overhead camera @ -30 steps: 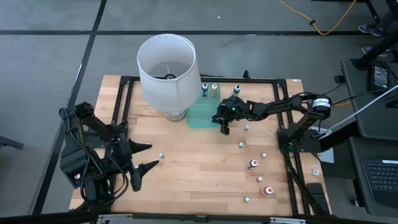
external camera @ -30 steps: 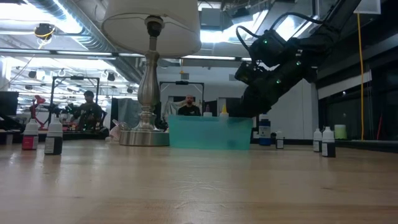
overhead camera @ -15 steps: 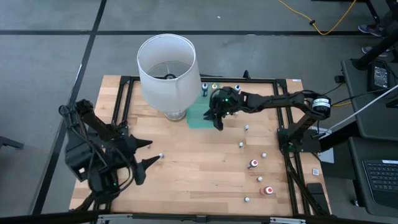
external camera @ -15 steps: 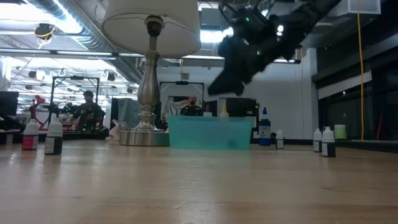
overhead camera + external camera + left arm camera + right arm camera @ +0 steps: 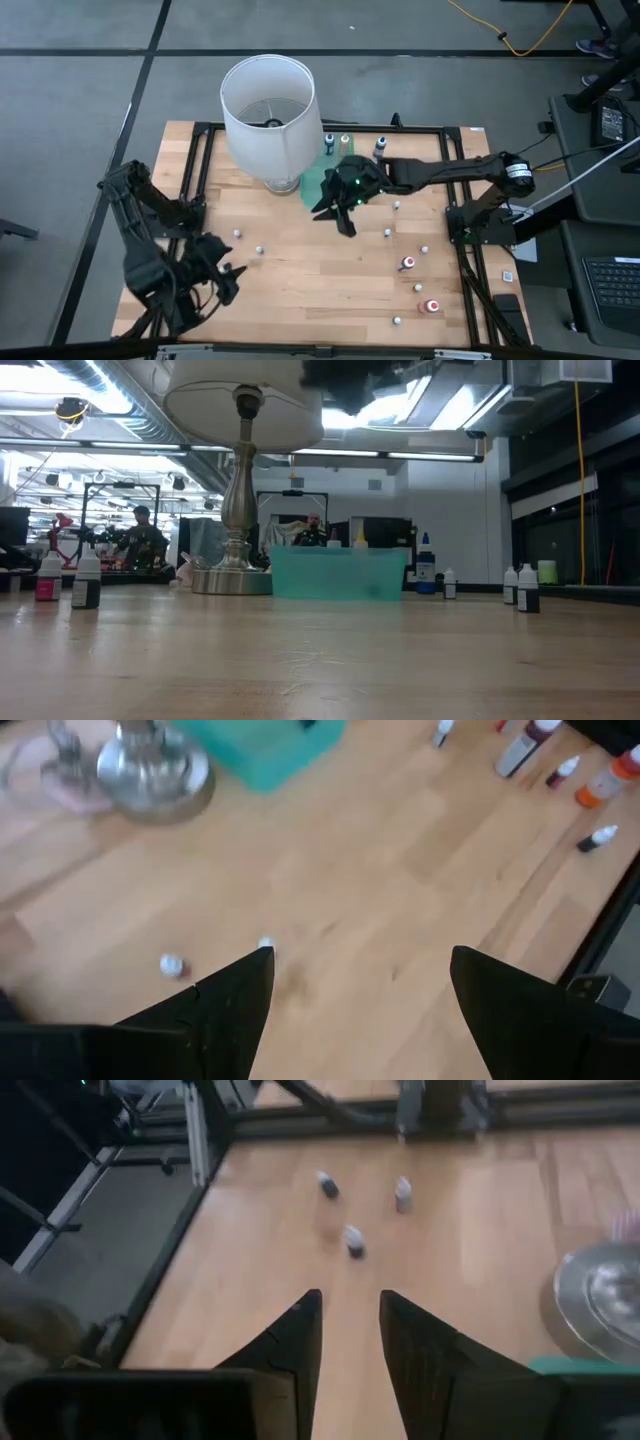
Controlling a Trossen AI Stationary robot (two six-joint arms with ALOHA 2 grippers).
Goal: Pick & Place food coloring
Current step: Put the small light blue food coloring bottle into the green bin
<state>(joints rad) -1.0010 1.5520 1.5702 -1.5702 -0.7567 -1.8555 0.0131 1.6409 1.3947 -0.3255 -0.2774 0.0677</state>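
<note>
No legible writing is showing on the food coloring. The right pincer is hovering nearly closed, empty; the left pincer is standing wide open above the surface.

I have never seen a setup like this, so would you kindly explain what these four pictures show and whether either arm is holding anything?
It is a robot with two dark arms at a wooden table. One picture looks straight down on everything, one looks level across the tabletop, and two come from cameras on the arms' wrists. On the table stand a lamp with a big white lampshade, a green bin and many tiny white-capped food coloring bottles, scattered mostly on the right. The left gripper waits near the front left corner, fingers wide open and empty. The right gripper hangs above the table just in front of the bin, its fingers close together with nothing visible between them.
</note>
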